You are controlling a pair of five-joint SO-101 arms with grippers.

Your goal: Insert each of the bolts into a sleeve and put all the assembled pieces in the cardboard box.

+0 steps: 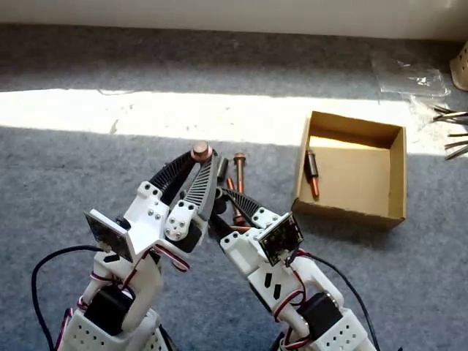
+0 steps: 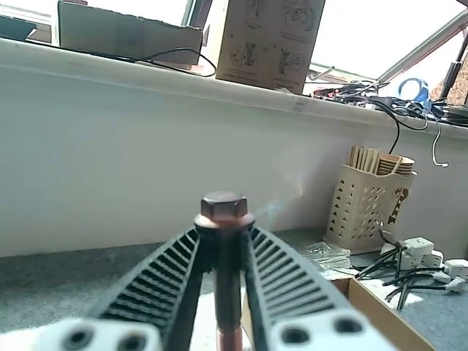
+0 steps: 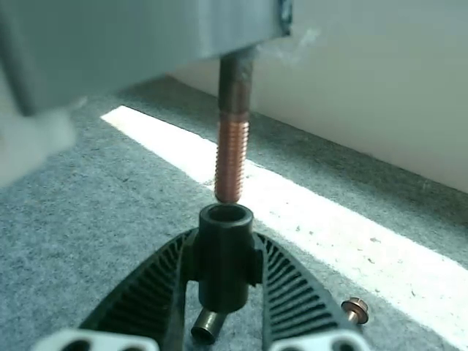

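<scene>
Item: left gripper (image 2: 223, 238), jaws narrowed onto the shank of a bolt (image 2: 223, 210), head up and threaded end hanging down; held so, I judge, to leave the thread free for entry. Item: right gripper (image 3: 225, 252), jaws clamped about a dark sleeve (image 3: 225, 274), stood upright with its open mouth uppermost. The bolt's copper-coloured tip hangs just above that mouth, apart from it and nearly in line, so insertion looks not yet begun. Item: cardboard box (image 1: 398, 175), off to the right arm's side, one assembled piece (image 1: 311, 170) lying inside. Item: loose bolt (image 1: 240, 170) and loose sleeve (image 3: 205, 327) on the grey carpet (image 1: 73, 183) near the grippers, presumably awaiting their turn. Markings: a carton (image 2: 267, 36) on the windowsill bears line drawings and print too small for me to read; nothing legible on bolts, sleeves or box.
</scene>
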